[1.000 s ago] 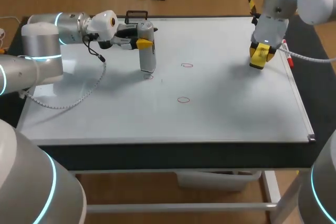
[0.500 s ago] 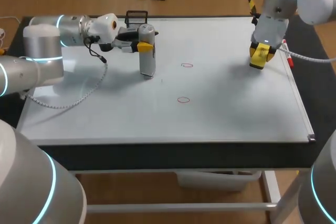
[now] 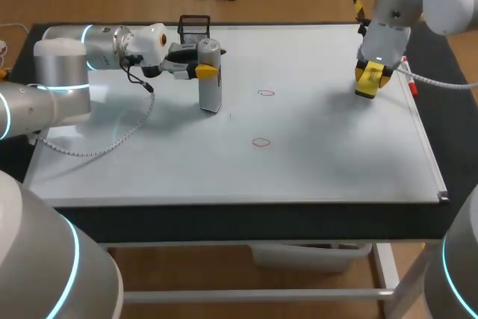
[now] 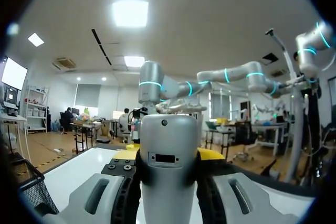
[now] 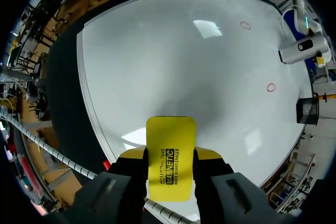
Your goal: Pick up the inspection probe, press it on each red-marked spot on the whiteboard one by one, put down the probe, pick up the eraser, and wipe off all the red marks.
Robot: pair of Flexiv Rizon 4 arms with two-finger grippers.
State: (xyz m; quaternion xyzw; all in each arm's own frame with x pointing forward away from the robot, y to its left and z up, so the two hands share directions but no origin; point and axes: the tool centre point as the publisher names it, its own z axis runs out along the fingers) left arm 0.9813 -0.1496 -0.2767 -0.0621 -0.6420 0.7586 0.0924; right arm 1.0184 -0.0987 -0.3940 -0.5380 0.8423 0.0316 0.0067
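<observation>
Head view: grips the grey probe upright in the left end effector, tip down at the whiteboard, left of two red circles; clamps the yellow eraser in the right end effector near the board's right edge

Left wrist: pinches the probe from both sides

Right wrist: holds the eraser between both fingers, over the whiteboard

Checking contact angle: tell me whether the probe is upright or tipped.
Upright: the probe stands vertical above the whiteboard, left jaws holding its top.
</observation>
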